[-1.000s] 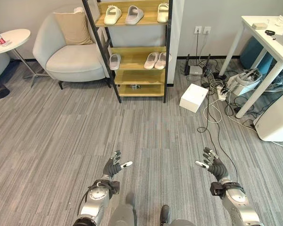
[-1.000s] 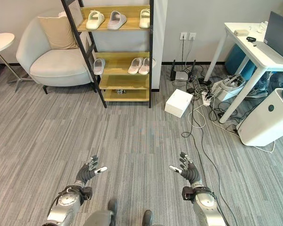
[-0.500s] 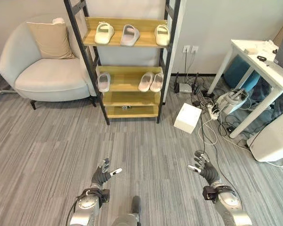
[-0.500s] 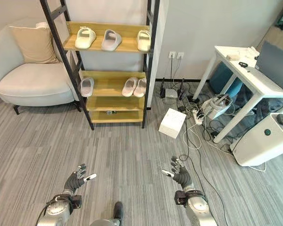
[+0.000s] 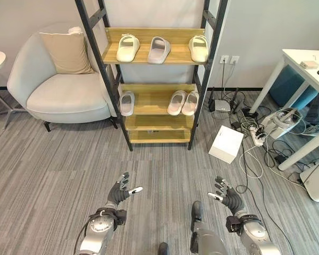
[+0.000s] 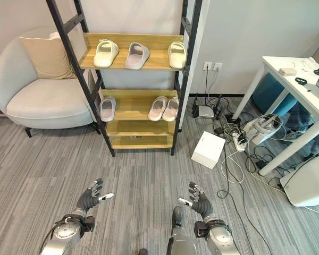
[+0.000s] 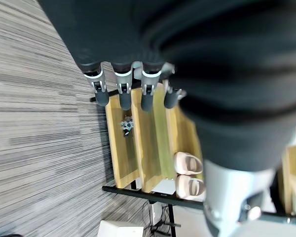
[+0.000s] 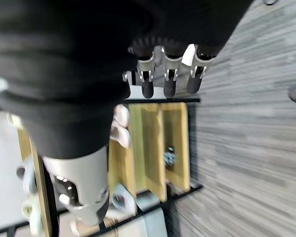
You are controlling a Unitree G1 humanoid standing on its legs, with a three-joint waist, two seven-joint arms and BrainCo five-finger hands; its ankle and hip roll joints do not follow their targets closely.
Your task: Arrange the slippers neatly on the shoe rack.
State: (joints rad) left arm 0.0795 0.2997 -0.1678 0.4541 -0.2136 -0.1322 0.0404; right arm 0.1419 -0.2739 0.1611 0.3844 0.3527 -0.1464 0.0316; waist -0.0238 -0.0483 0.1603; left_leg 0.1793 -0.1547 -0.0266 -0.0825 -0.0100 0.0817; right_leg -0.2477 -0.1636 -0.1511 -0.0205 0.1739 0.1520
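A black-framed wooden shoe rack (image 5: 155, 93) stands against the far wall. Its top shelf carries three pale slippers: one at the left (image 5: 127, 48), a greyish one (image 5: 158, 49) beside it, and one at the right (image 5: 199, 48). On the middle shelf a single slipper (image 5: 127, 102) lies at the left and a pair (image 5: 182, 102) lies at the right. My left hand (image 5: 120, 193) and right hand (image 5: 227, 197) hover low over the floor, well short of the rack, both open and holding nothing. The pair on the rack (image 7: 188, 173) also appears past my left hand's fingers (image 7: 121, 91).
A grey armchair with a beige cushion (image 5: 64, 85) sits left of the rack. A white box (image 5: 226, 144), a tangle of cables and a power strip (image 5: 258, 138) lie to the right, beside a white table (image 5: 311, 69). A small dark object (image 7: 127, 125) rests on the lowest shelf.
The whole picture has shifted, so the camera has moved; the rack now sits more central. Both hands stay open and empty, low in the view. The slippers have not moved.
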